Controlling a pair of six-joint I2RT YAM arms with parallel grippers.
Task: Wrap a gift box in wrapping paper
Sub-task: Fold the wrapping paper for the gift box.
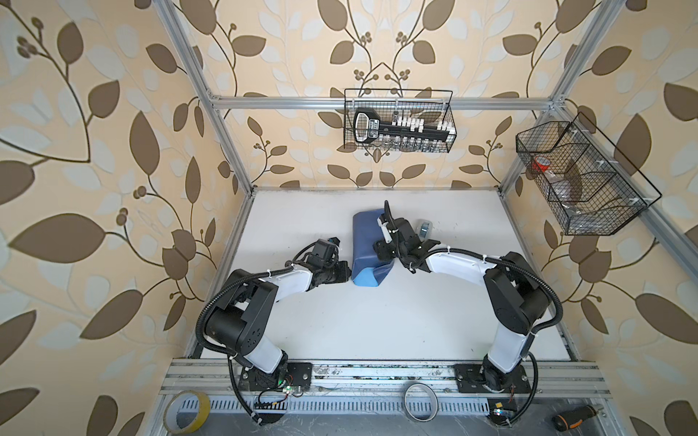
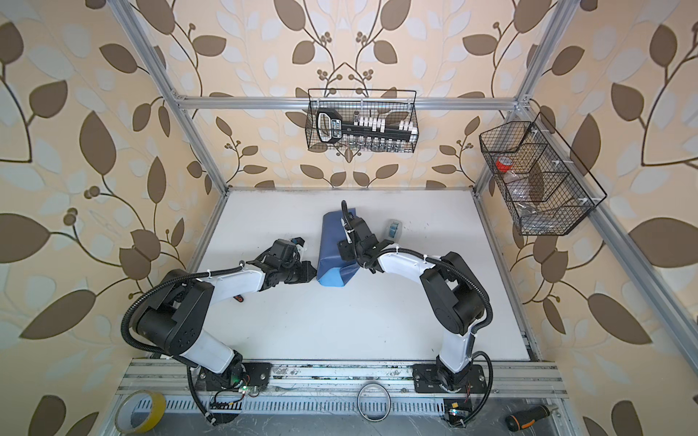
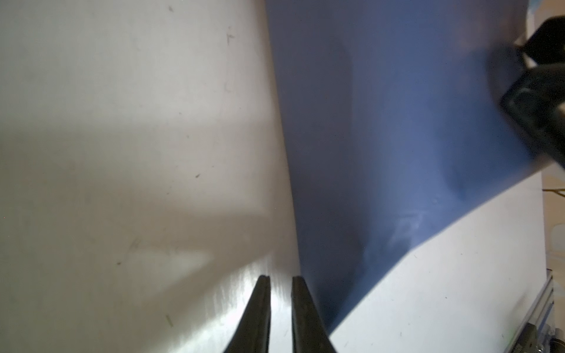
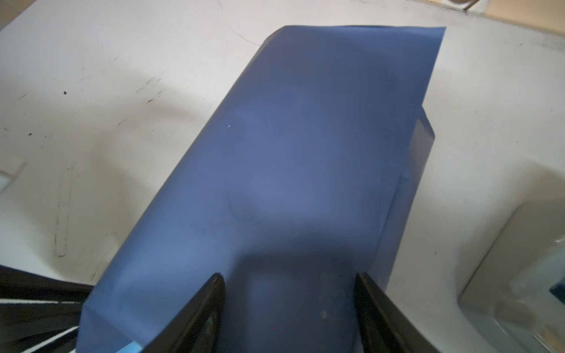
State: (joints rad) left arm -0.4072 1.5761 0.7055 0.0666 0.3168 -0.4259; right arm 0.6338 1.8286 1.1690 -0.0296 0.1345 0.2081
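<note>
Wrapping paper (image 1: pixel 364 241): folded into a long bundle with the dark face outward, laid just beside the tape dispenser (image 1: pixel 425 229) on its left-arm side.
Long axis: directed from the arm bases toward the back wall, running past the dispenser. A light-blue face is exposed at the end farther from the dispenser.
Gift box: not seen; it is judged to be enclosed in the bundle.
Right gripper (image 4: pixel 289 276): held over the bundle on the side facing the dispenser, jaws spread wide. Contact with the paper cannot be told.
Left gripper (image 3: pixel 280 279): placed at the bundle's edge opposite the dispenser, near the light-blue end. The jaws are drawn almost together, and bare table is seen in the slim gap.
Key relation: the paper edge lies just beside the left fingers, on their dispenser side, not between them.
Nearer arm: the left, for the light-blue end.
Next move (judged): the edge must be brought between the jaws before a fold is pulled.
</note>
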